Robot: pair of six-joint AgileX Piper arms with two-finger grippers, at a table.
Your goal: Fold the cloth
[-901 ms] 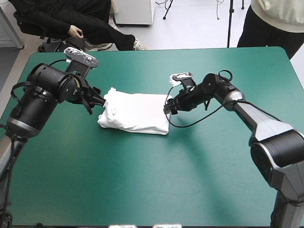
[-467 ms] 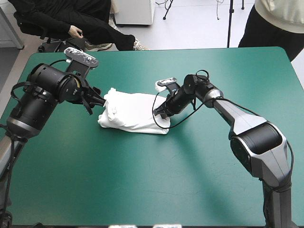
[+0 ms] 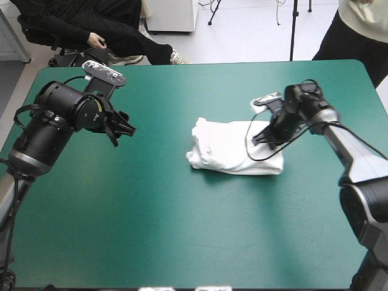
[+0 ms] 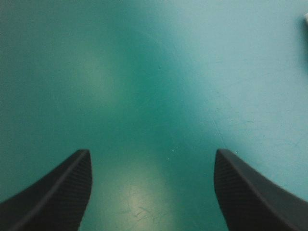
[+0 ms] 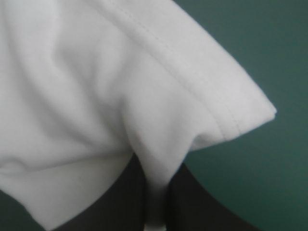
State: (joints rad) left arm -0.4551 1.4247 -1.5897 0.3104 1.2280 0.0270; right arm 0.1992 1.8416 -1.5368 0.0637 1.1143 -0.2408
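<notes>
The white T-shirt (image 3: 233, 148) lies as a folded bundle on the teal-green cover, right of the table's middle. My right gripper (image 3: 259, 139) sits at the bundle's right end, shut on the T-shirt. In the right wrist view the black fingers (image 5: 120, 197) pinch a fold of the T-shirt (image 5: 96, 86), whose hemmed edge runs ahead of them. My left gripper (image 3: 128, 128) hovers open at the table's left, well apart from the bundle. Its fingers (image 4: 57, 192) stand wide over bare cover, and a tiny white corner of the T-shirt (image 4: 305, 18) shows far off.
Teal-green cover (image 3: 182, 230) surrounds the bundle on all sides. The table's right edge (image 3: 379, 91) runs close behind the right arm.
The right gripper closed on the bundle's right end and dragged the whole bundle to the right, away from the left gripper. The left arm stayed still and open.
</notes>
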